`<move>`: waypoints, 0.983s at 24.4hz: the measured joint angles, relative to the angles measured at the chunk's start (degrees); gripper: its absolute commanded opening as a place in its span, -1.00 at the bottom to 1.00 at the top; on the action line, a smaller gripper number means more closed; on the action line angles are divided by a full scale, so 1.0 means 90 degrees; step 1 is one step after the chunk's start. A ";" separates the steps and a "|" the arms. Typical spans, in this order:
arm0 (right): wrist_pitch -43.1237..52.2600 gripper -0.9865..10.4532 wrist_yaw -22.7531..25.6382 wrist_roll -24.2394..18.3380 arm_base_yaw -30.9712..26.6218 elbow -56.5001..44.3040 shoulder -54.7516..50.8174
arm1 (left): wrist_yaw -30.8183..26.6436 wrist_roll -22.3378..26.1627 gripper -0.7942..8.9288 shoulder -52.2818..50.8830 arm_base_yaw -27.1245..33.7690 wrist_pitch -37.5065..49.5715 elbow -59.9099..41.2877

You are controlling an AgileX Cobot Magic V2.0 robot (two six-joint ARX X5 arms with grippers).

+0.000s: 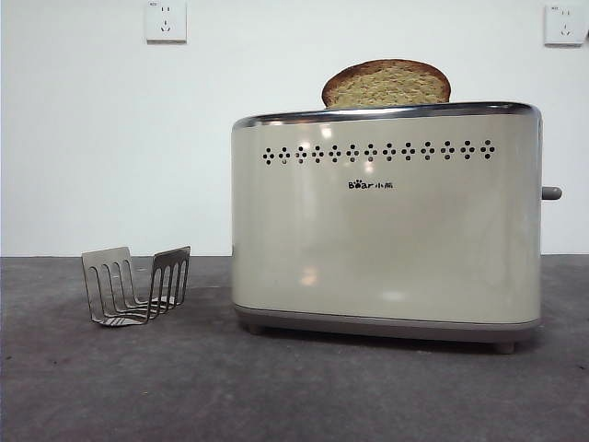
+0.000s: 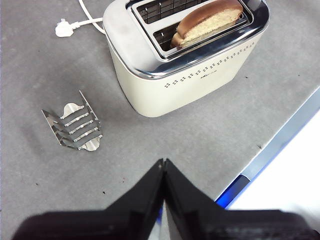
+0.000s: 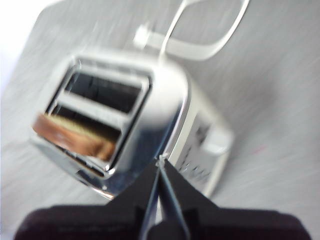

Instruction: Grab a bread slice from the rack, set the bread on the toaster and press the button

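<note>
Bread first, in the front view: the slice of bread [image 1: 386, 85] stands in the toaster [image 1: 386, 221], its rounded brown top and speckled crumb rising above the chrome rim. The rack [image 1: 136, 285] sits bare on the dark worktop [image 1: 276, 396], apart from the toaster at its other end from the button [image 1: 551, 192], a grey knob jutting from the narrow side, seemingly high in its travel. No arm shows here.

The left wrist view looks down from above. The left gripper [image 2: 163, 162] hangs over bare worktop near its front edge, jaws pressed together with nothing between them. Here one can see that the slice sits in the slot nearer the dotted face, leaning a little, and that a white plug [image 2: 64, 28] lies loose beyond the toaster.

The right wrist view is blurred. The right gripper [image 3: 160, 161] has its jaws closed and empty, tips over the toaster's chrome top near the narrow end. This view alone shows that end face, with a pale blurred shape that may be the lever.

Judging by this, only the press is left. The knob should be stiff and small, likely slippery; closed tips should bear straight down on its top. The toaster looks heavy enough to stay put. The bread is light and crumbly, best gripped by its crust.
</note>
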 measured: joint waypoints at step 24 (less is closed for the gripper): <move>-0.2817 -0.83 0.2407 -0.0046 0.0002 0.4316 0.0350 | 0.0017 0.0000 -0.85 0.0068 0.0964 0.0049 -0.0114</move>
